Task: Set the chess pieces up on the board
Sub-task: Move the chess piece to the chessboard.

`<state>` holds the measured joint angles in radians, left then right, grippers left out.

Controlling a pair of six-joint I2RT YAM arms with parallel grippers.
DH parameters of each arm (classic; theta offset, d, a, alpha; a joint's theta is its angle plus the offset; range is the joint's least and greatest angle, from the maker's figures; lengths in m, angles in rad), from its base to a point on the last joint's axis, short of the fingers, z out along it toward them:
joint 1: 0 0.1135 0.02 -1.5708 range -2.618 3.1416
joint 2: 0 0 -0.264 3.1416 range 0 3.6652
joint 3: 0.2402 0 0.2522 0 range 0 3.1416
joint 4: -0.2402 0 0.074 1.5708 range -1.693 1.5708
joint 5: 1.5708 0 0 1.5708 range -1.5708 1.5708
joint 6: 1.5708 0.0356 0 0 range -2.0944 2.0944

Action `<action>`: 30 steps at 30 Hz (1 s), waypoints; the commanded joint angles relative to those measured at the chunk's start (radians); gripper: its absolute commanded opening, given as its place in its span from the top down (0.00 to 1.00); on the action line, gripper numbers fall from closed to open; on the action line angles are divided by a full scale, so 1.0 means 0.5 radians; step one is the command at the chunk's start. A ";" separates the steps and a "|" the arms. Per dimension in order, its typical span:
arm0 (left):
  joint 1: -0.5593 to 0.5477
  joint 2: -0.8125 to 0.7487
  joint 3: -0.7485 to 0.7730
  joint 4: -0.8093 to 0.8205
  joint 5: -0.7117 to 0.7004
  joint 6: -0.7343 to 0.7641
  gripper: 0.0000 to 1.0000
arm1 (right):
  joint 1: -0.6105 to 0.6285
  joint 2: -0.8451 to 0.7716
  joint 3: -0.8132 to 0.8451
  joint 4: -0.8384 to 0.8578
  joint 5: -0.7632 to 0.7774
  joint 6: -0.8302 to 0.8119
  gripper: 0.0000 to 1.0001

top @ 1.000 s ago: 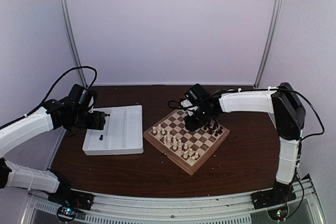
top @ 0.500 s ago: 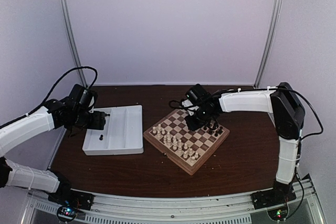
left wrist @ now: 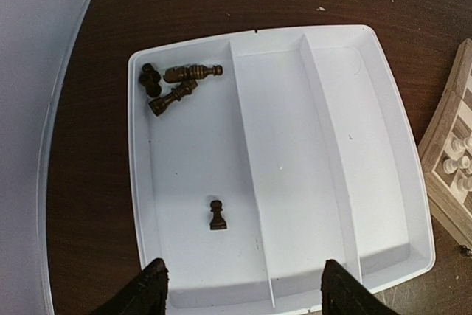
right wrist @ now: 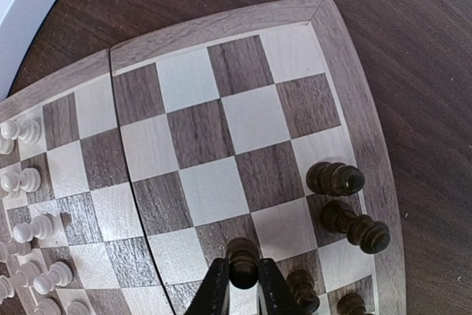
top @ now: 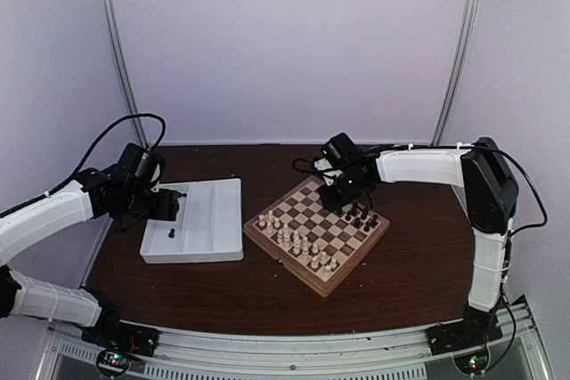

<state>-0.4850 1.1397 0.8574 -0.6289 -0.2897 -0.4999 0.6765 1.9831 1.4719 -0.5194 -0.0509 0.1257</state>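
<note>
Held piece: the small dark brown-black wooden chess piece is sitting pinched over the square wooden checkered chessboard, just beside other dark pieces.
Right gripper: the right gripper is clenching that piece's head.
Placing well: probably calling for a straight descent, centring on a free square and letting go only once the base is resting flat.
Left gripper: the left gripper is hanging spread, grasping nothing, over the white plastic compartment tray holding four more dark figures.

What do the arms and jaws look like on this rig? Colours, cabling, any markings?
Both the left arm and right arm have white link shells with black joint housings. Black cables loop loosely off the upper links. Jaws are black, two per arm. Small coloured lights glow at the bases.
</note>
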 commanded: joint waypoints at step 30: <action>0.019 0.004 -0.026 0.092 0.030 -0.002 0.29 | -0.072 0.128 0.121 -0.045 0.151 -0.046 0.81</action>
<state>-0.4839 1.1400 0.8516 -0.6273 -0.2836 -0.4999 0.6483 2.0354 1.5066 -0.5293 -0.0025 0.1070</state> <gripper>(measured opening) 0.709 0.183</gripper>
